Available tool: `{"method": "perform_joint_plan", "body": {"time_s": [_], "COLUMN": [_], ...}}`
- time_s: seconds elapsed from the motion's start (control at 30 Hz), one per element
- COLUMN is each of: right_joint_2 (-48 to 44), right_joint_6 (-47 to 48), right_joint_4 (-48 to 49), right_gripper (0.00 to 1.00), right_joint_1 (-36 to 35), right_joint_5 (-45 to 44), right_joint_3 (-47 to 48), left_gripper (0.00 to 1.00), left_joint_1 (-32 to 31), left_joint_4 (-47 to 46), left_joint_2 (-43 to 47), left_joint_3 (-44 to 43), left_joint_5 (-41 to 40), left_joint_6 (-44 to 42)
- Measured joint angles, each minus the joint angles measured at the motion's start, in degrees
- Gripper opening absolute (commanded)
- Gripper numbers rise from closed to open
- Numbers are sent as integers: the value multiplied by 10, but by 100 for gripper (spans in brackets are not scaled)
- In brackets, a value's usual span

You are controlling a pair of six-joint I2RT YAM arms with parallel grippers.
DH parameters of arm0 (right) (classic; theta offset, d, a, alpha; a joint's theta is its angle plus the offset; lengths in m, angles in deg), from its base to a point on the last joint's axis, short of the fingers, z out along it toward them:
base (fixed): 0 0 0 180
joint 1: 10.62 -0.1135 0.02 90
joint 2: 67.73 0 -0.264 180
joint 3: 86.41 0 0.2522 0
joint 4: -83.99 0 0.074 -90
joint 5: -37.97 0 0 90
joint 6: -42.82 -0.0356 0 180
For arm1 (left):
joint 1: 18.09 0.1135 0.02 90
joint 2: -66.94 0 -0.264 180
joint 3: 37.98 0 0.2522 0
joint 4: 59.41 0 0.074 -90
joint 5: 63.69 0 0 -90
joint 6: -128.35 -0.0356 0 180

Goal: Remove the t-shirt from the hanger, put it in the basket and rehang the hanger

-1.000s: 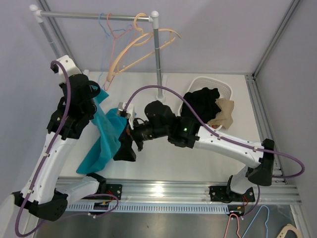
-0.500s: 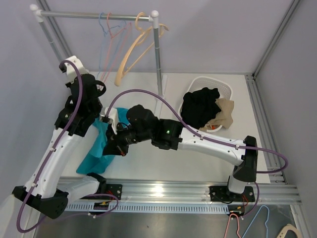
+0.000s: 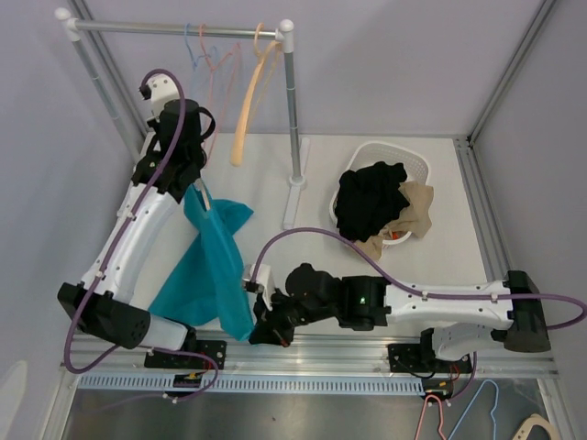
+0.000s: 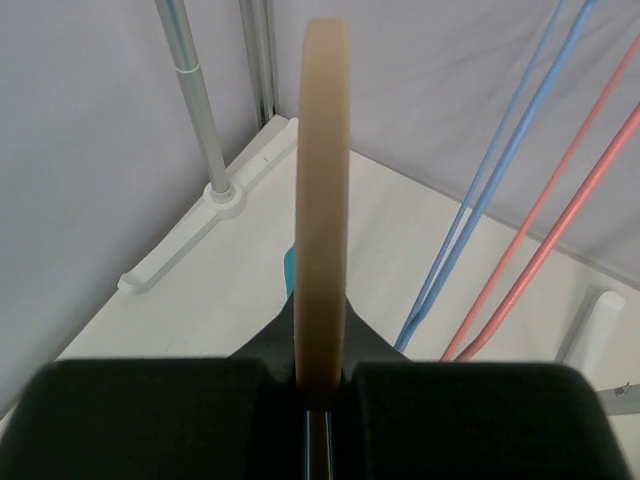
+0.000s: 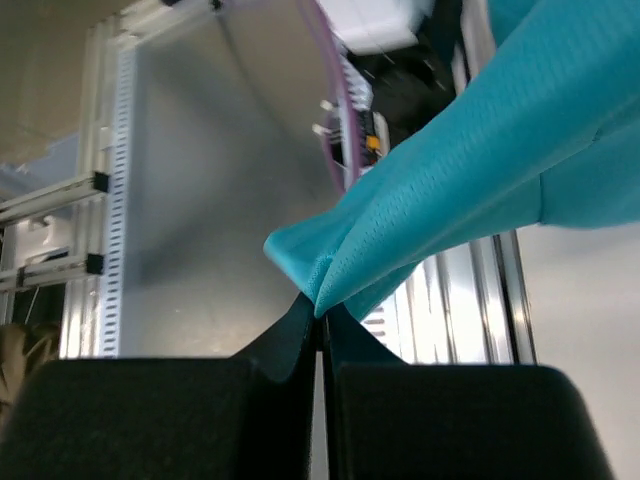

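The teal t-shirt point(image 3: 215, 261) hangs stretched in a long diagonal fold from under my left gripper point(image 3: 194, 172) to my right gripper point(image 3: 263, 330). The left gripper is shut on the beige hanger point(image 3: 248, 101), which is off the rack rail. In the left wrist view the hanger point(image 4: 325, 180) rises edge-on from the clamped left gripper point(image 4: 322, 345), with a teal sliver of the shirt point(image 4: 289, 275) beside it. My right gripper point(image 5: 320, 315) is shut on a bunched lower edge of the shirt point(image 5: 480, 190), low near the table's front.
The rack rail point(image 3: 174, 29) and post point(image 3: 292, 110) stand at the back, carrying blue point(image 3: 194, 50) and pink point(image 3: 220, 69) hangers. A white basket point(image 3: 417, 165) with black and tan clothes sits at the right. An aluminium rail point(image 3: 367, 353) runs along the near edge.
The right gripper closed on the shirt and pulled its lower edge toward the near edge. The left arm moved the hanger across toward the rail, stretching the shirt out.
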Motion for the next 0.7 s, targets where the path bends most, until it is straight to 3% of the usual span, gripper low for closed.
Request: {"method": "perform_joint_plan", "body": {"time_s": [0.17,0.33,0.43,0.53,0.7], "right_joint_2": [29,80,117,182,306], "right_joint_6": [-26,-29,-24,-17,-9], "right_joint_4": [36,34,28,7,12], "right_gripper": [0,0,0,0,0], "right_joint_1": [31,117,176,222,265], "right_joint_5": [-22,1,3,-16,-52], "right_joint_3": [-86,-69,5,138,303], "left_gripper": [1,1,1,1,1], "left_joint_1": [14,14,7,-7,-11], "left_joint_4": [20,73,96,134,219], "left_joint_2": [-8,62,158,269,389], "left_joint_3": [-33,-18,33,79,92], "left_joint_5": [28,93,135,167,201], "left_joint_6": [9,36,49,55,54]}}
